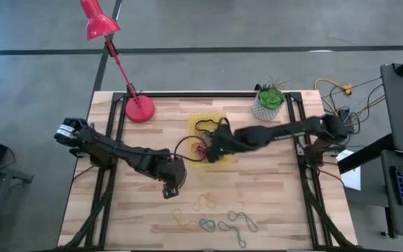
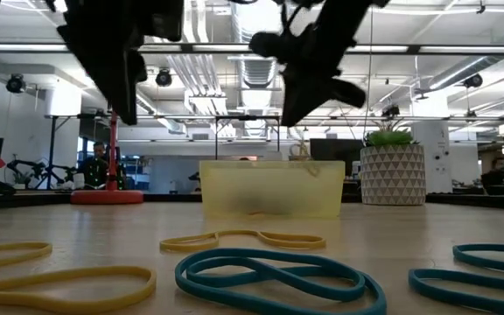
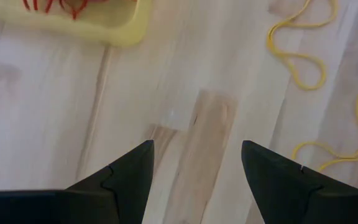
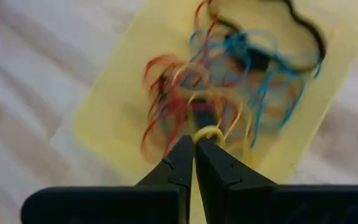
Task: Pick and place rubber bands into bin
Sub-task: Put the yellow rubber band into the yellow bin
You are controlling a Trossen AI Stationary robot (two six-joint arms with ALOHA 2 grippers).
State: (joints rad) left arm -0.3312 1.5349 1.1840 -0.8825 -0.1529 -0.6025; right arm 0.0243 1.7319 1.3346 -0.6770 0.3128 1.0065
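From above, the right gripper [image 1: 214, 148] hangs over the yellow bin [image 1: 196, 123] in the middle of the wooden table [image 1: 271, 203], with red and dark bands already lying inside. The left gripper [image 1: 171, 189] sits just off the bin's near left corner, above bare wood. Several loose rubber bands [image 1: 215, 217], yellow and teal, lie well apart from the bin toward the table's front edge. A red desk lamp [image 1: 137, 106] and a potted plant [image 1: 269, 102] stand at the back.

At table height, the bin [image 2: 271, 188] stands behind a flat yellow band [image 2: 243, 239] and a teal one [image 2: 274, 271]; both arms hover dark overhead, clear of the surface.

The left wrist camera shows its 2 fingers [image 3: 126, 180] spread wide with nothing between them, the bin's corner [image 3: 126, 28] ahead and a yellow band [image 3: 297, 46] off to one side.

The right wrist camera shows its fingers [image 4: 179, 168] pressed together, pinching a small yellow loop [image 4: 209, 133] at the very tips, right over the tangle of red, blue and tan bands [image 4: 229, 81] in the bin.

I'd judge the drop is the step in hand: with so slim a pinch, the jaws should part fully while centred over the tray, low enough that the springy loop cannot bounce over the shallow wall, then lift straight up so no band snags and trails out.
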